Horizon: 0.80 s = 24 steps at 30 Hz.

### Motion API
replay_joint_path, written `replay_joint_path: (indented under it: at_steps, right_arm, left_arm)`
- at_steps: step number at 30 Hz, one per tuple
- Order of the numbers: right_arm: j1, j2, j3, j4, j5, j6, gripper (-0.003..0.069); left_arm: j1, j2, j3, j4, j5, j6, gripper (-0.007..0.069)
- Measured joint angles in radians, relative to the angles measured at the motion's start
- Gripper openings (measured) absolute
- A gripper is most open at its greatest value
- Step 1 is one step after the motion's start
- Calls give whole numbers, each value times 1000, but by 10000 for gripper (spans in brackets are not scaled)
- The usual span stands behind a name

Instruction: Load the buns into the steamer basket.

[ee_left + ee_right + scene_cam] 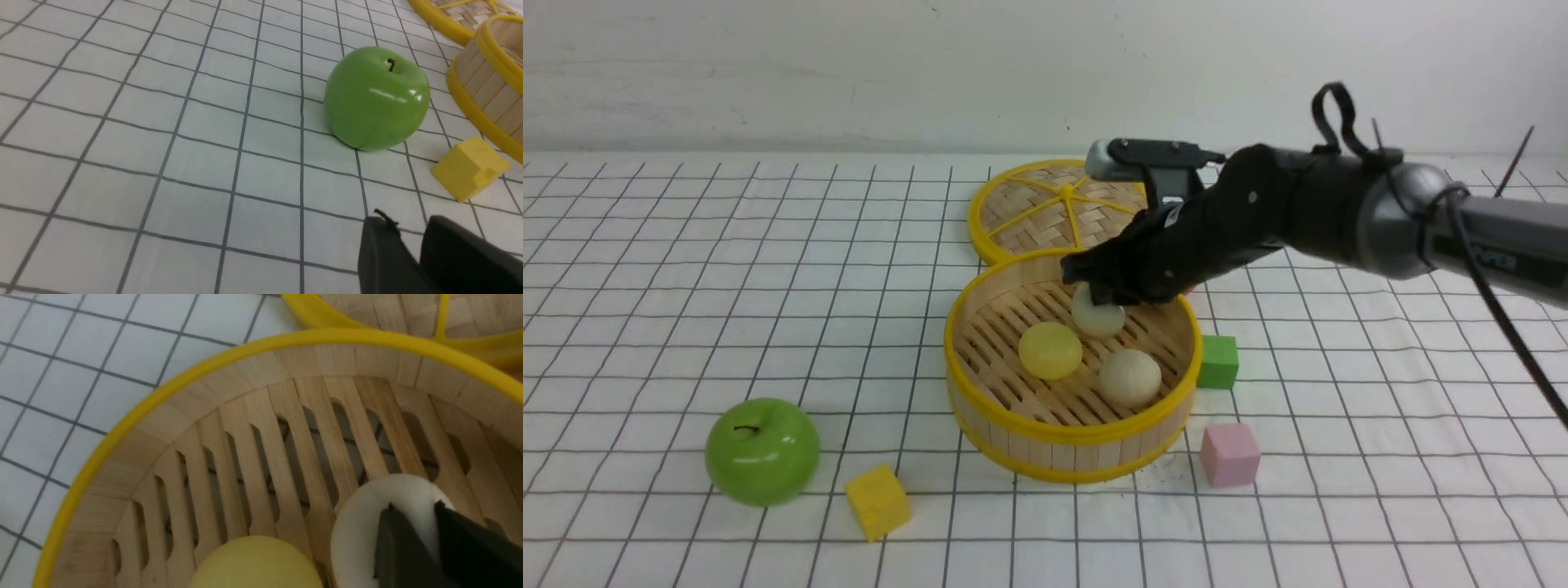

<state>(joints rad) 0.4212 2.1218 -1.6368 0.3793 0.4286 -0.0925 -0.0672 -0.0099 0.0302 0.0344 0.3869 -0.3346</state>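
Observation:
The steamer basket (1062, 431) (122, 424) stands mid-table with three buns on its slatted floor. A pale yellow bun (1049, 349) (253, 563) lies in the middle and a cream bun (1129, 377) to its right. The other cream bun (1098, 318) (355, 539) rests at the back. My right gripper (1098, 296) (413, 506) hangs over that bun, its tips at the top and its jaws slightly apart, much narrower than the bun. My left gripper (403, 220) is low over the cloth, slightly open and empty, and is out of the front view.
The flat woven lid (1021, 212) lies behind the basket. A green apple (762, 451) (376, 98) and a yellow cube (877, 501) (470, 167) sit front left. A green cube (1217, 361) and a pink cube (1229, 454) lie right of the basket.

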Motion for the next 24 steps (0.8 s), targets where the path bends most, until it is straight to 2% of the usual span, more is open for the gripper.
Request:
replay_joint_path:
  at_steps: [1,2,3,5,9,13,16,20,22,23,24]
  right_arm:
    - [0,2,0,0,-1,1,123]
    - [-1,10,0,-3,-2,7,197]
    - [-2,10,0,-4,-2,10,223]
    - [-2,6,0,-4,6,13,326]
    - [-2,-18,0,-13,50,20,439]
    - [-2,-92,0,-15,101,56,495]
    - [-2,-174,0,-16,139,106,496]
    - [-2,-256,0,-40,232,151,449]
    - [-2,-332,0,-108,369,195,340]
    - [-2,-337,0,-115,380,202,330]
    - [-2,-377,0,-160,456,218,245]
  left_arm:
    - [0,0,0,0,0,0,148]
    - [0,0,0,0,0,0,151]
    - [0,0,0,0,0,0,153]
    - [0,0,0,0,0,0,155]
    - [0,0,0,0,0,0,160]
    - [0,0,0,0,0,0,165]
    - [0,0,0,0,0,0,165]
    - [0,0,0,0,0,0,169]
    - [0,0,0,0,0,0,176]
    - [0,0,0,0,0,0,176]
    - [0,0,0,0,0,0,176]
